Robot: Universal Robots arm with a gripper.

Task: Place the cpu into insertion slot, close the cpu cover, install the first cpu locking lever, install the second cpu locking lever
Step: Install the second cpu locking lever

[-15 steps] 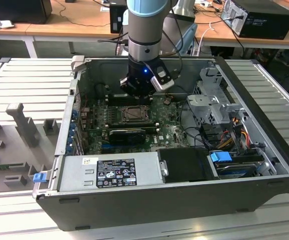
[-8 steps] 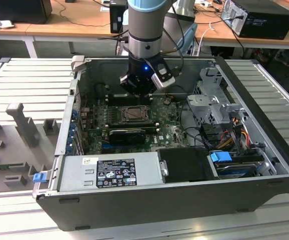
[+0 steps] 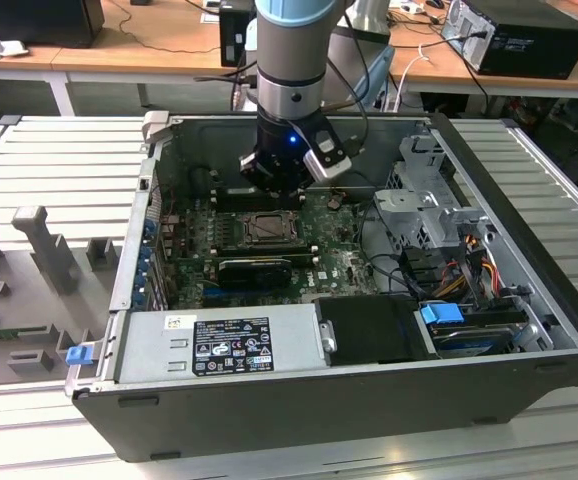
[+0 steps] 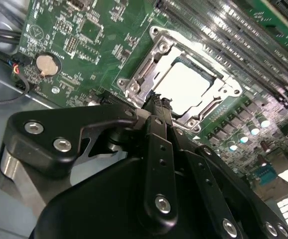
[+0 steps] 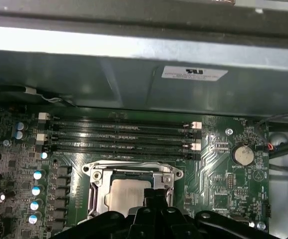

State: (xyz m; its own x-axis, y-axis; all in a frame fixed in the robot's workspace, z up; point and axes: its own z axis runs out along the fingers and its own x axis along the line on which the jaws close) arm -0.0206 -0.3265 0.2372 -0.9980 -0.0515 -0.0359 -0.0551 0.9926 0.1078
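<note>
In the exterior view, the grey-and-blue robot arm is reaching down into the open black desktop computer case [image 3: 529, 300], which is lying on its side on a ribbed grey table [image 3: 59, 160]. The black gripper [image 3: 274, 178] is hanging just above the green motherboard [image 3: 344, 262], close over the square black-rimmed insertion slot [image 3: 269, 228], probably so that it can work straight down on the socket. A grey power supply box [image 3: 219, 345] is sitting along the near wall of the case.

In the second wrist view, the small square cpu with its silver-grey metal top [image 4: 186, 85] is lying flat inside the insertion slot. The thin silvery metal cpu cover [image 4: 149, 67] is lying down around it, framing the chip through its cut-out, so the chip appears to be seated already. The jaws are pressed together with nothing between them, their tip [image 4: 156, 102] hovering just beside the socket's edge. A round silver coin battery [image 4: 47, 63] is sitting well apart on the board.

In the first wrist view, the cpu [image 5: 129, 194] is sitting inside the cover frame [image 5: 99, 186], the clenched jaws poised at one edge, with long black memory slots [image 5: 119, 137] running beyond.
</note>
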